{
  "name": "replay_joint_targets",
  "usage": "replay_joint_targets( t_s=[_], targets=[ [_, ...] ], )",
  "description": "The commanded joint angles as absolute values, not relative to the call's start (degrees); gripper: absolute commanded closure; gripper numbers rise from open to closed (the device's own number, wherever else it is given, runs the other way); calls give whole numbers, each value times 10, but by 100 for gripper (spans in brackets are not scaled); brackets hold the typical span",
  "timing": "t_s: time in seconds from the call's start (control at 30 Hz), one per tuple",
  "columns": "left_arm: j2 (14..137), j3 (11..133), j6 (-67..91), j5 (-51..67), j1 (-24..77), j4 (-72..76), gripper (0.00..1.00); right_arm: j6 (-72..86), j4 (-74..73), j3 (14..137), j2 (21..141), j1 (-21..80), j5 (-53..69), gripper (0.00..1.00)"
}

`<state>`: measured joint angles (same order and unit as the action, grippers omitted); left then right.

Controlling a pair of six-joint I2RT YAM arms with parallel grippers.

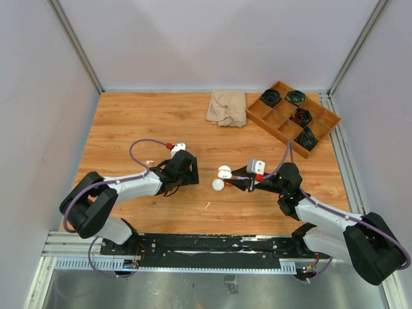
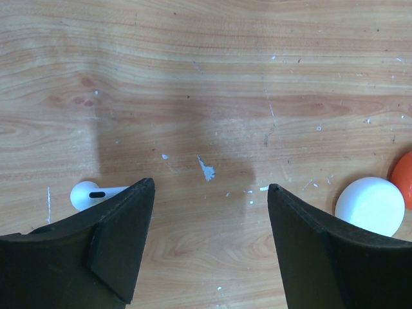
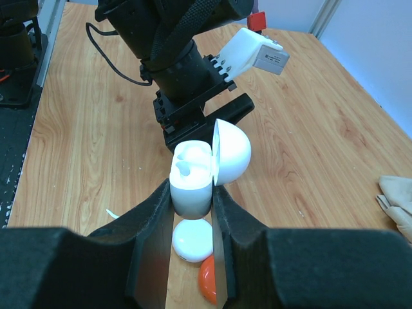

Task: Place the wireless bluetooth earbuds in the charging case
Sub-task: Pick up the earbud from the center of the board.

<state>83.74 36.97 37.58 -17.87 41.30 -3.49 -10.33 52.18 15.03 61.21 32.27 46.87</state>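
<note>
My right gripper [image 3: 192, 190] is shut on the body of a white charging case [image 3: 191, 193], held upright above the table with its lid [image 3: 232, 152] open; it shows in the top view [image 1: 224, 172] too. A small pale shape [image 3: 185, 168] sits in the case's top; I cannot tell whether it is an earbud. A white earbud [image 2: 89, 193] lies on the wood, partly hidden behind the left finger [image 2: 122, 238] of my left gripper [image 2: 209, 188]. That gripper is open and empty, low over the table [image 1: 193, 174], facing the case.
A white round case [image 1: 218, 185] lies under the held case, an orange piece [image 3: 207, 283] beside it. A wooden divided tray [image 1: 291, 117] with dark items and a beige cloth [image 1: 226, 107] are at the back right. A small white scrap [image 1: 207, 205] lies near the front.
</note>
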Motion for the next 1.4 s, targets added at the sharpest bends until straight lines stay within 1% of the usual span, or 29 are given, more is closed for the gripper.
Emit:
replay_joint_targets(
  t_s=[0.0,0.53,0.7,1.37],
  targets=[
    [826,362,402,-166,409,-76,24,-110,533,149,615,328,467,97],
    [783,363,413,-232,402,-157,22,-108,534,149,614,328,468,97],
    [779,364,405,-228,394,-140,22,-107,535,150,615,328,469,97],
    [834,398,368,-177,358,-83,22,-106,533,151,619,328,468,97]
  ],
)
